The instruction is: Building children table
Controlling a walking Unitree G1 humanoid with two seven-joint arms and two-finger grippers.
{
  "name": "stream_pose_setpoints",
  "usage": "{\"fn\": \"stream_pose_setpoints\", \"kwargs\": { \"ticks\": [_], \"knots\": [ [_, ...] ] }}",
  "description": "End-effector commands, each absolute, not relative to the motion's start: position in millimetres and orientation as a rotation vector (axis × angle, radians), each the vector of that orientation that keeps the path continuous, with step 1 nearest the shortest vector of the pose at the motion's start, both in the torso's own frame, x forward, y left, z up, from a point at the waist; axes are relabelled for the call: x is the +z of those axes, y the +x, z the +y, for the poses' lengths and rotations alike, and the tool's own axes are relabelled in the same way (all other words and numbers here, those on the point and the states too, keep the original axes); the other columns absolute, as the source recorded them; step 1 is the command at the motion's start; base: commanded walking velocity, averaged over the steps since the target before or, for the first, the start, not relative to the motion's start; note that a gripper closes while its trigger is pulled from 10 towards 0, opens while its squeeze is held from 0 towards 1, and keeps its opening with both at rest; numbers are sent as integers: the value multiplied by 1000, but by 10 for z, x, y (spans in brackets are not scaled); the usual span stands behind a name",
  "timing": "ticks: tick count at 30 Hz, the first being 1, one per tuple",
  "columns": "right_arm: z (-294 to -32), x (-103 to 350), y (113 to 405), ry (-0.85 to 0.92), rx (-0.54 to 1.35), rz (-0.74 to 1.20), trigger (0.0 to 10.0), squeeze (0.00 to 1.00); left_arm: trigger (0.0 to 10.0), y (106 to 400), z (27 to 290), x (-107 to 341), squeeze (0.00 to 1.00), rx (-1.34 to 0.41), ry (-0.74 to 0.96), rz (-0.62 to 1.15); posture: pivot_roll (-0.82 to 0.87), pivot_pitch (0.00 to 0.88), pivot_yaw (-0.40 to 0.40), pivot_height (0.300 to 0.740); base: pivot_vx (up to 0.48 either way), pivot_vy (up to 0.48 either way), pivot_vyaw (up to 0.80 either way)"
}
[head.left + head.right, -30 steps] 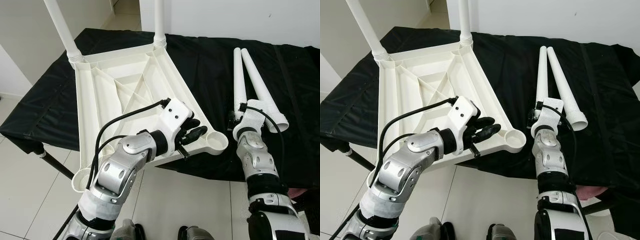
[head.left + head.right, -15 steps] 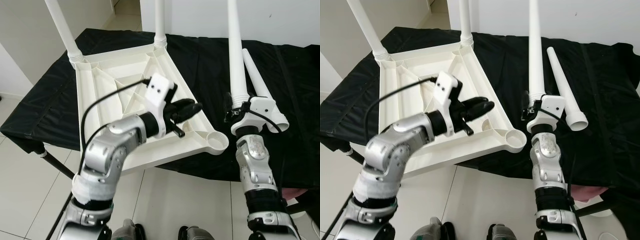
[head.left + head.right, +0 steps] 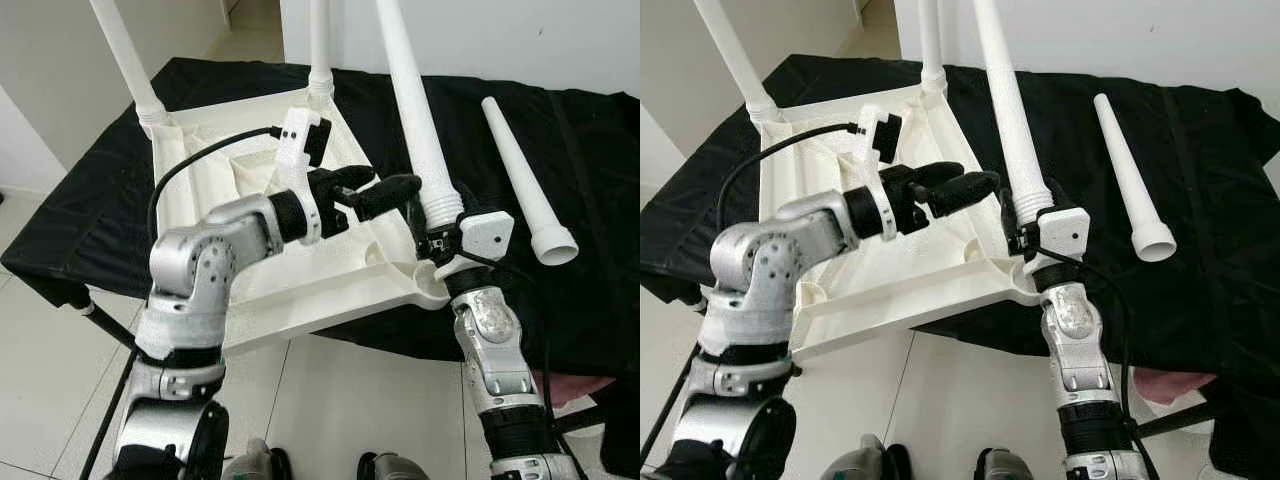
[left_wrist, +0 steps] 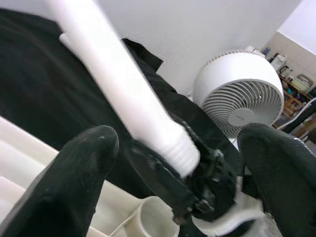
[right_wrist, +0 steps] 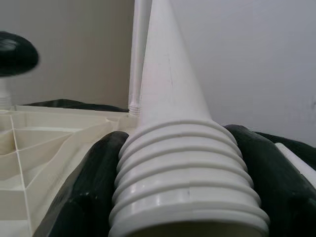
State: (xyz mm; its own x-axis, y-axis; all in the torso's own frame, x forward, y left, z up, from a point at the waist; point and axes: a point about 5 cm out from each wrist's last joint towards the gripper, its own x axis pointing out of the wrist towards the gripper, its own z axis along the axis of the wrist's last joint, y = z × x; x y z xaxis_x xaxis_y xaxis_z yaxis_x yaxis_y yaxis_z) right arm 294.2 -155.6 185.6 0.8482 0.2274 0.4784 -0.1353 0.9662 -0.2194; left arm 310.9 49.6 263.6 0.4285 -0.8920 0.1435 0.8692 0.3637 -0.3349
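Gripping a white table leg (image 3: 412, 120) at its ribbed end, the right pincer (image 3: 440, 225) holds it above the upturned table's (image 3: 250, 200) near-right corner socket — left pincer (image 3: 385, 190) released (just beside).

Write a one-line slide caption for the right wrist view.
Right gripper clamps the ribbed threaded end of a white plastic table leg beside the upturned cream tabletop.
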Motion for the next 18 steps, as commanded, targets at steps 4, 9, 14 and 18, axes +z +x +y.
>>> {"fn": "stream_pose_setpoints", "kwargs": {
  "ticks": [4,9,14,18],
  "knots": [
    [-1430,1891,2862,-218,265,-570,10000,0,10000,3218,507,2614,1000,-1143,-379,121,-122,112,101,740,0,0,0],
    [-1401,1903,2849,-205,282,-569,10000,0,10000,3300,470,2480,922,-1097,-267,193,-124,114,102,740,0,0,0],
    [-1366,1923,2834,-206,298,-580,10000,0,10000,3365,446,2433,0,-1061,-265,235,-127,117,102,740,0,0,0],
    [-1318,1872,2810,-204,325,-561,10000,0,10000,3440,423,2490,0,-1046,-281,231,-127,117,102,740,0,0,0]
  ]
}}
